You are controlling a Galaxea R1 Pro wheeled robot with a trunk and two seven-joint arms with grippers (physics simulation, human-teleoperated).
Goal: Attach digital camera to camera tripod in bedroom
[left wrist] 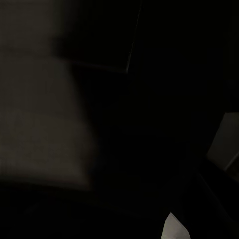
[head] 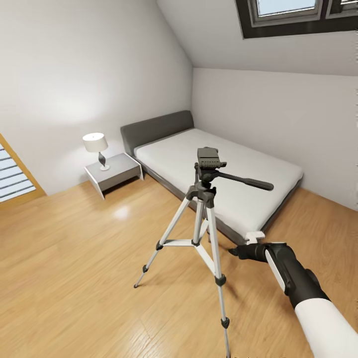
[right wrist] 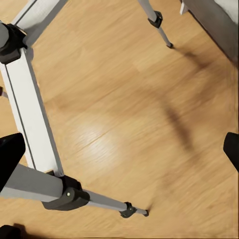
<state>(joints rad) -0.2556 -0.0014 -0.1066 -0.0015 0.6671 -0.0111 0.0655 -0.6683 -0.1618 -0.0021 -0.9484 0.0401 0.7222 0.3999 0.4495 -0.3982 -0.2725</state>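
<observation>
The camera tripod stands on the light wood floor in the middle of the bedroom. Its silver legs are spread, and its black head is bare, with the long handle pointing right. My right gripper hangs low beside the tripod's right leg, above the floor. In the right wrist view the gripper is open, its dark fingertips far apart with nothing between them, and a tripod leg lies close by. The digital camera is out of view. The left wrist view is almost black.
A grey low bed with a white mattress lies just behind the tripod. Its frame edge is near my right gripper. A nightstand with a white lamp stands at the back left. A skylight sits in the sloped ceiling.
</observation>
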